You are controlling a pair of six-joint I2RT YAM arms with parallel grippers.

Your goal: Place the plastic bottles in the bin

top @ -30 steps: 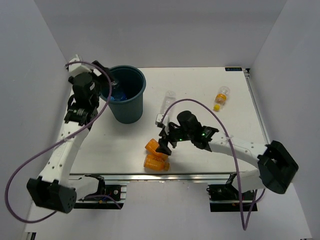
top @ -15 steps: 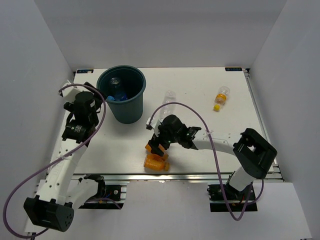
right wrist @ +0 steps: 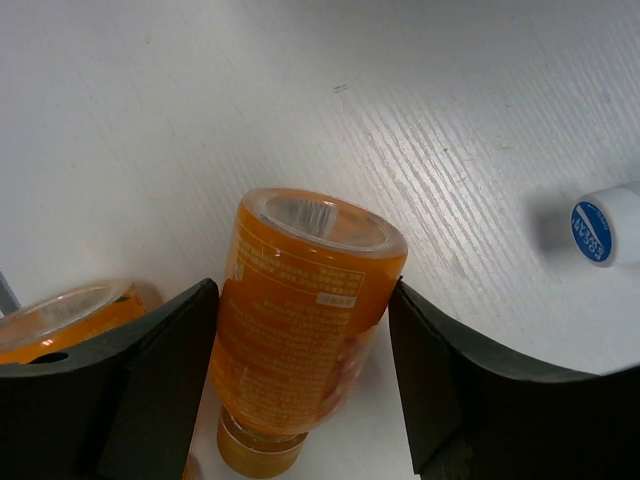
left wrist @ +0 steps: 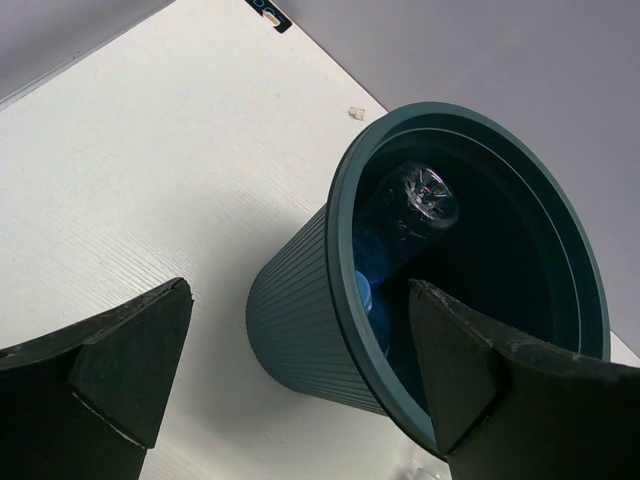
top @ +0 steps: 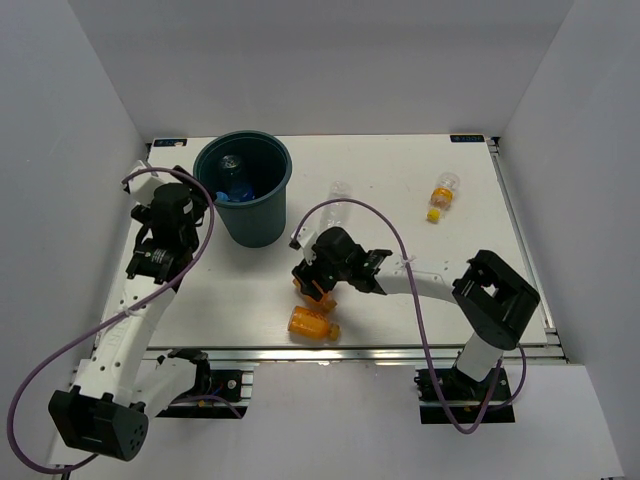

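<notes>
Showing the job partly done. Holding, inside the bin point(top: 256, 226), at least one clear bottle with a blue label point(left wrist: 405, 215), plus a blue cap point(left wrist: 365, 290) hinting at another.

Leaving four bottles out on the table point(top: 400, 165), judging by what is visible. Gripping an orange bottle point(right wrist: 300, 330) with the right gripper point(right wrist: 303, 290), both fingers pressing its sides, just right of the bin and nearer the arm bases.

Leaving a second orange bottle point(top: 312, 323) lying slightly farther from the bin. Leaving a plain clear bottle point(top: 340, 197) right of the bin. Leaving a small bottle with a yellow-orange cap point(top: 441, 195) well apart, farther right.

Keeping the left gripper point(left wrist: 300, 350) spread wide and empty, just left of the bin.
</notes>
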